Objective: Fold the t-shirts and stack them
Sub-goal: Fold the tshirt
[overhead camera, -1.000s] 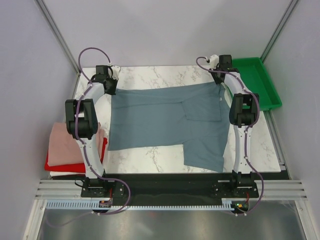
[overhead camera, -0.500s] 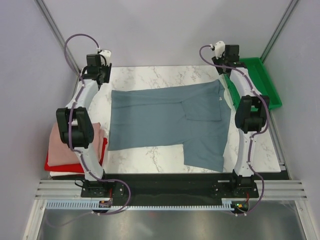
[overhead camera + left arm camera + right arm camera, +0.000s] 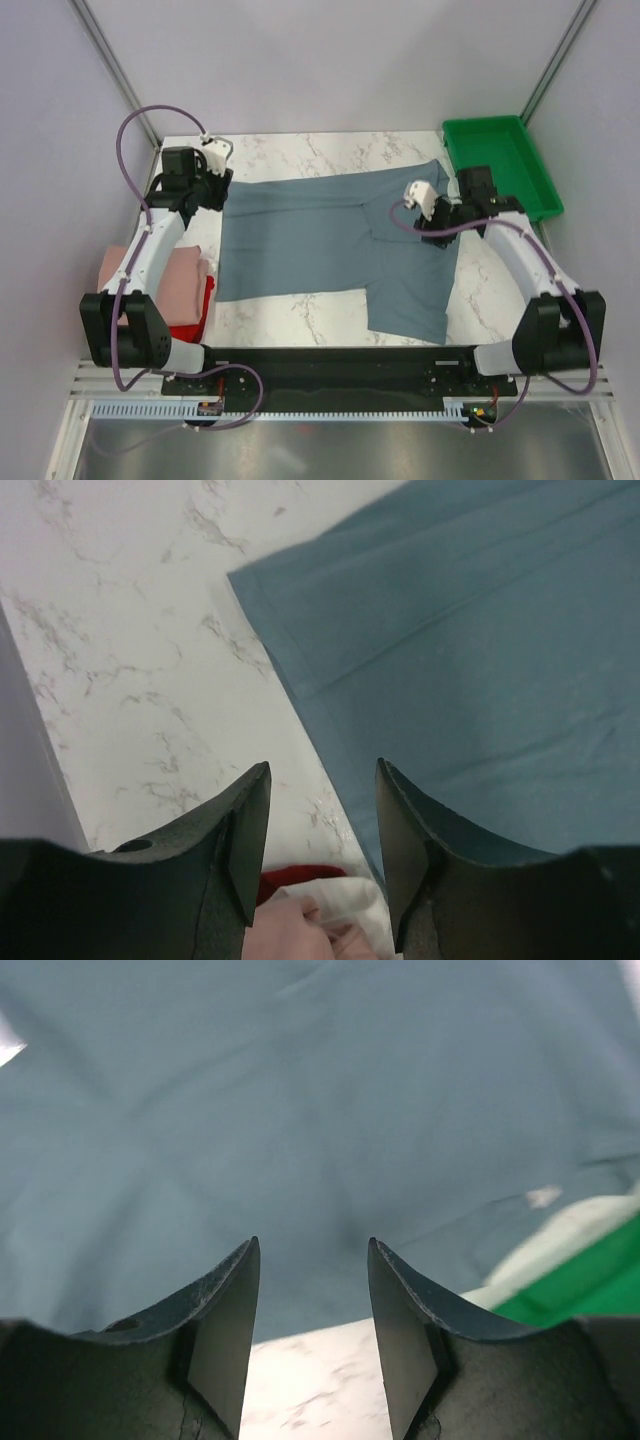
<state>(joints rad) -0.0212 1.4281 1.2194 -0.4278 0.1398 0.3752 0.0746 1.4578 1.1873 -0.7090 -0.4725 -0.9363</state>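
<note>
Top external view, blue-grey t-shirt flat, long axis left-right, neck rightward, both jaws parted, empty.

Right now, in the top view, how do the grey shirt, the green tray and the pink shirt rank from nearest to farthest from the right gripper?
1. Grey shirt: spread on the table, directly beneath it.
2. Green tray: close by, at the far right corner.
3. Pink shirt: far across, folded on the stack at the left edge.
</note>
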